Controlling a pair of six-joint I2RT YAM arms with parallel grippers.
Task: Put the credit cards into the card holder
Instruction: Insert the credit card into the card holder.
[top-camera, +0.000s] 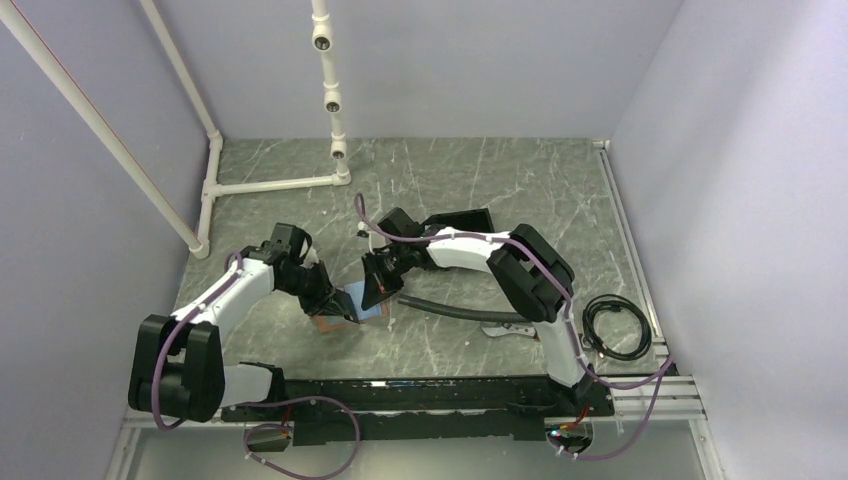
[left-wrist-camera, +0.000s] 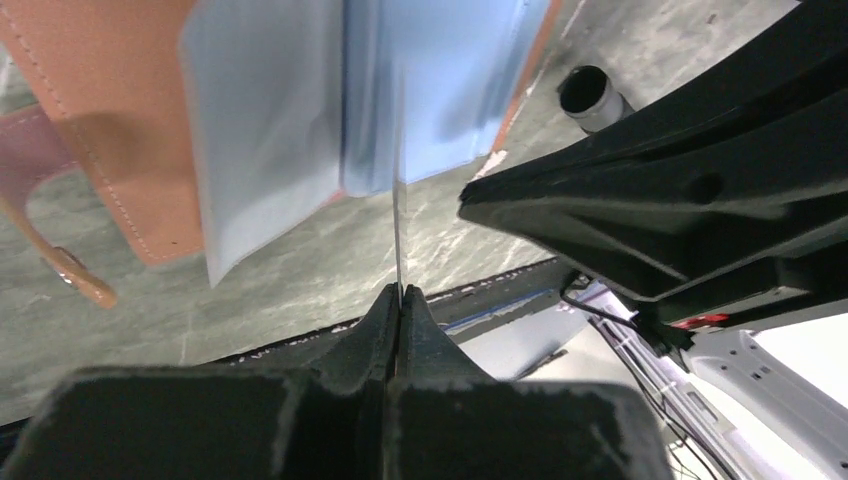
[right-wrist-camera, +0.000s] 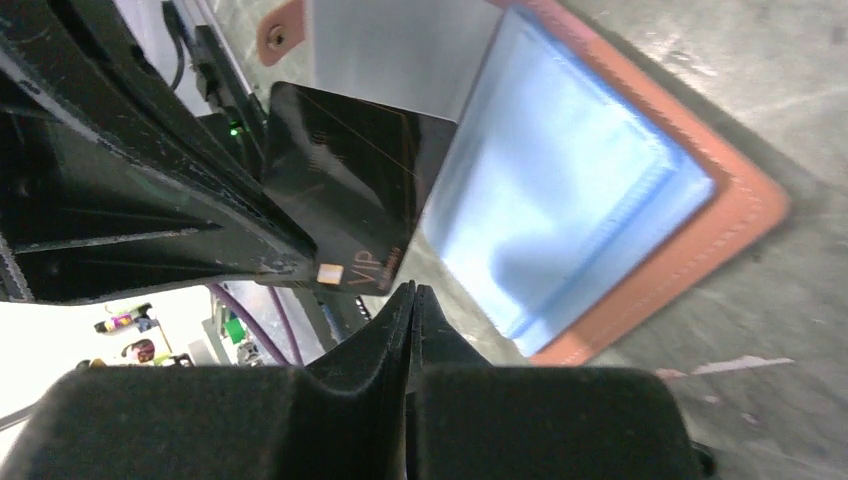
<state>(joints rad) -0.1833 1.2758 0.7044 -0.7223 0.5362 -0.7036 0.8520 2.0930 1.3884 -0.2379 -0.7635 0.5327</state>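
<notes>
Grey marbled table (top-camera: 480, 190), lavender walls: two grippers meet over the open card holder (top-camera: 368, 312).

The left gripper (left-wrist-camera: 399, 292) is clamped on a dark credit card (right-wrist-camera: 345, 195) marked VIP, which juts edge-on from its fingertips towards the holder's pale blue sleeves. The right gripper (right-wrist-camera: 412, 292) has its fingers pressed together with nothing seen between them. The card's lower corner sits just beside its tips, and I cannot tell whether they touch. The tan leather holder lies spread open on the table between the two arms, its snap tab (left-wrist-camera: 70, 270) sticking out at one side. A black hose (top-camera: 450, 310) lies just right of the holder, under the right arm.
</notes>
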